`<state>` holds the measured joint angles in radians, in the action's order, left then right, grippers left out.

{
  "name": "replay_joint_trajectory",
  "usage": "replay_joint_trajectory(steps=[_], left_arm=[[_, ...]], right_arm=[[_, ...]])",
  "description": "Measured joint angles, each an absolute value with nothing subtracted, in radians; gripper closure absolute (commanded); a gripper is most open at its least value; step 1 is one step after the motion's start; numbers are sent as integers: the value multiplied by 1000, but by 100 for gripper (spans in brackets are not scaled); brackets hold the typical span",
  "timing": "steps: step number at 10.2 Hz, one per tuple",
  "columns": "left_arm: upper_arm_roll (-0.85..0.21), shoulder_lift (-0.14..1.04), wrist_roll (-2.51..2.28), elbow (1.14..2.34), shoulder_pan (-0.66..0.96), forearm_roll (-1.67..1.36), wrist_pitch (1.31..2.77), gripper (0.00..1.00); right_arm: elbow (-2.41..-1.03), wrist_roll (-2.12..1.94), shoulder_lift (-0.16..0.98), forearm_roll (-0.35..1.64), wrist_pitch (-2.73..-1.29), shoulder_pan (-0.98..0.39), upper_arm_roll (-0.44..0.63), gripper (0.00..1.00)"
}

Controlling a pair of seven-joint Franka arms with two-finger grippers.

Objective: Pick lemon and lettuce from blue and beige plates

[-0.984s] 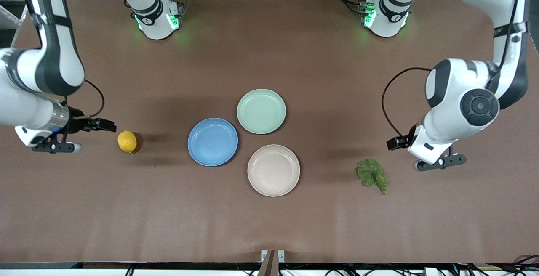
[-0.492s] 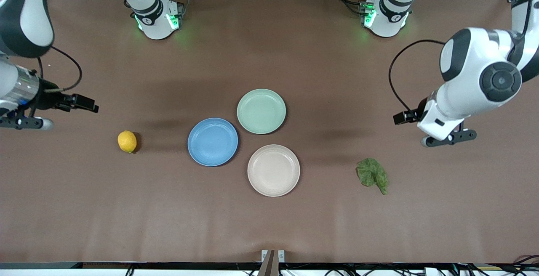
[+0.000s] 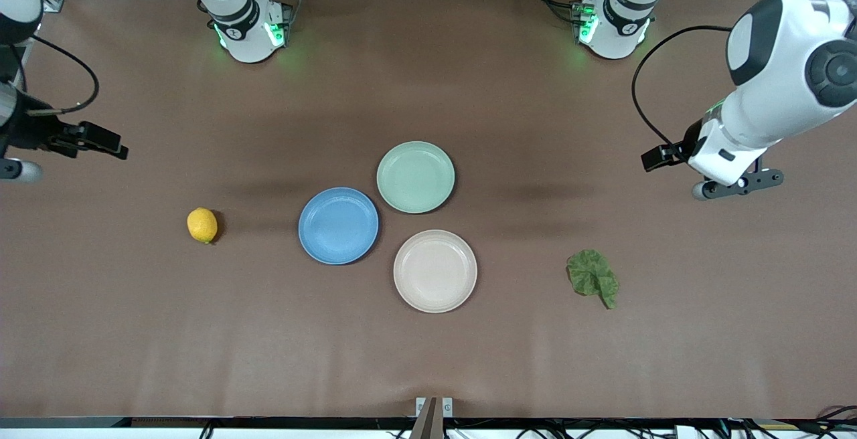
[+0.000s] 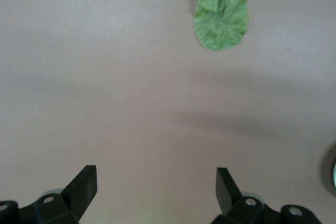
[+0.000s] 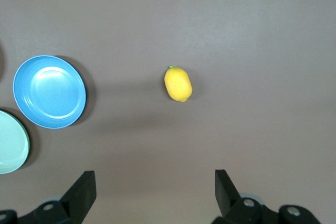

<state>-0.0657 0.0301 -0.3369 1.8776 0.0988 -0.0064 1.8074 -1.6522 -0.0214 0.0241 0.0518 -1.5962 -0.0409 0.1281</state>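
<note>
The small oval yellow lemon (image 3: pixel 202 225) lies on the bare table toward my right arm's end, well apart from the bright blue round plate (image 3: pixel 338 225); it looks firm, smooth and apt to roll, so I would pinch across its middle. The flat crinkled dark green lettuce leaf (image 3: pixel 592 277) lies toward my left arm's end, apart from the pale beige round plate (image 3: pixel 435 270); it looks limp and light, so I would pinch a raised fold. My right gripper (image 5: pixel 155 192) and left gripper (image 4: pixel 156 190) both hang over bare table, fingers apart, holding nothing.

Even overhead light; soft arm shadows on table (image 3: pixel 469 359); front view sharp, wrist views softer.
</note>
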Motion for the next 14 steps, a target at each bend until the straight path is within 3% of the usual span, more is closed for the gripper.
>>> replay_joint_trajectory(steps=[5,10,14], left_arm=[[-67,-28,-273,1751,83,-6,1798,0],[-70,-40,-163,1596,78,-6,1564,0],[-73,-41,-153,1555,78,9,1516,0]], right_arm=[[-1522,-19,24,39,-1490,-41,126,0],[-1453,-12,25,38,-1399,-35,114,0],[-1448,-10,25,38,-1382,-22,98,0]])
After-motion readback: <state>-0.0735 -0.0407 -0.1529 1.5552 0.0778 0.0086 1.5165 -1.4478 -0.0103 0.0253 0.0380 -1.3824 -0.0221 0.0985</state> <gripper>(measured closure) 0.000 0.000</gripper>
